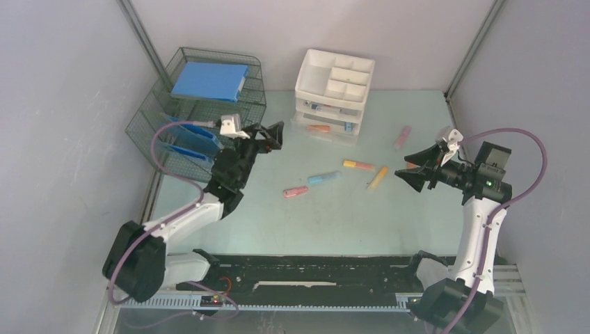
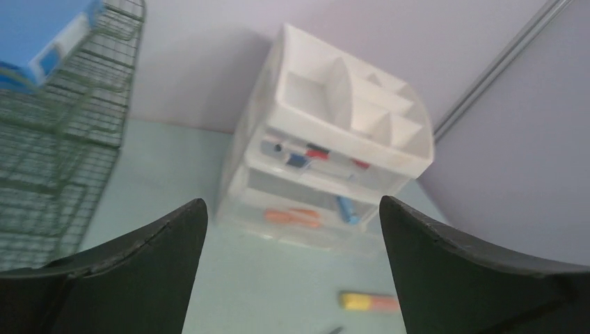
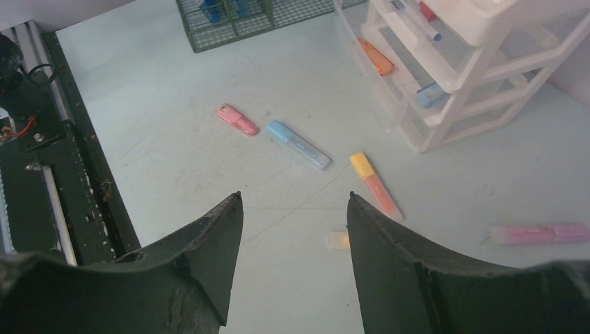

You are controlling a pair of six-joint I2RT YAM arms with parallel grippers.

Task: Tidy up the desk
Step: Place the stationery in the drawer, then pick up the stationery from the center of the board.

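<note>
Mint-green desk (image 1: 278,223) fills the floor between the grey walls, with its long axis running left to right. The white drawer organizer (image 1: 334,94) sits at its back edge. So the left gripper (image 1: 275,136) hangs just left of that organizer, jaws spread wide, nothing in them. The right gripper (image 1: 405,167) is off to the organizer's front right, jaws apart, also empty. A pink highlighter (image 1: 295,191), a blue highlighter (image 1: 324,178) and a yellow-orange highlighter (image 1: 358,165) lie loose in front of the organizer. The wire rack (image 1: 142,118) stands to its left.
</note>
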